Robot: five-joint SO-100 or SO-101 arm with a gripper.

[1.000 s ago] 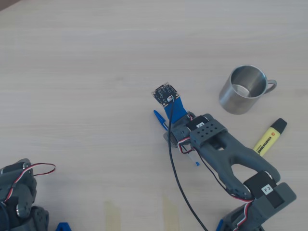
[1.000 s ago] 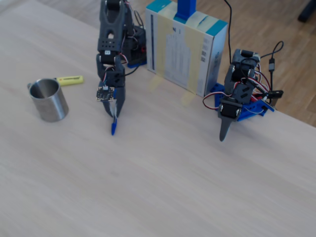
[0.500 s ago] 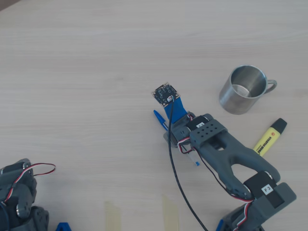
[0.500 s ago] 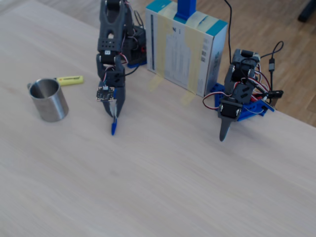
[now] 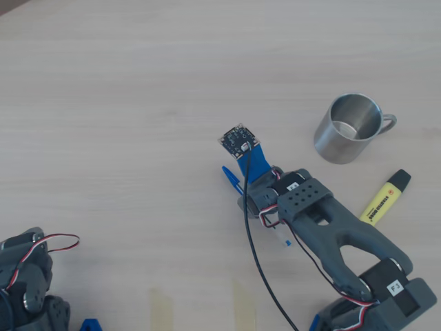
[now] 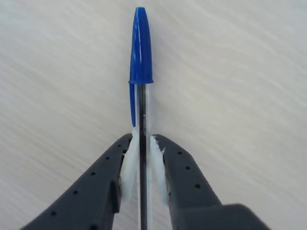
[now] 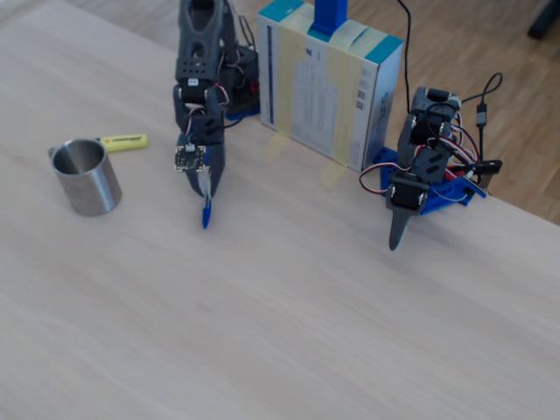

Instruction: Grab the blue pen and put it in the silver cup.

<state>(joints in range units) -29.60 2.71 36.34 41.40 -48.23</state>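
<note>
Well apart from the silver cup (image 5: pixel 348 129), the gripper (image 6: pixel 144 158) is seen clamped on the blue pen (image 6: pixel 141 52), whose capped end sticks out past the fingertips. Possibly the pen is lifted just off the table (image 5: pixel 124 103), though the overhead view leaves this unclear. Near the cup's handle side, a yellow highlighter (image 5: pixel 386 197) is laid.

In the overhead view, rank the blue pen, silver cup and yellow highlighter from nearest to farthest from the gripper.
1. blue pen: clamped in the gripper.
2. silver cup: upper right of it, apart.
3. yellow highlighter: far right, beyond the arm; only slightly farther than the cup.
</note>
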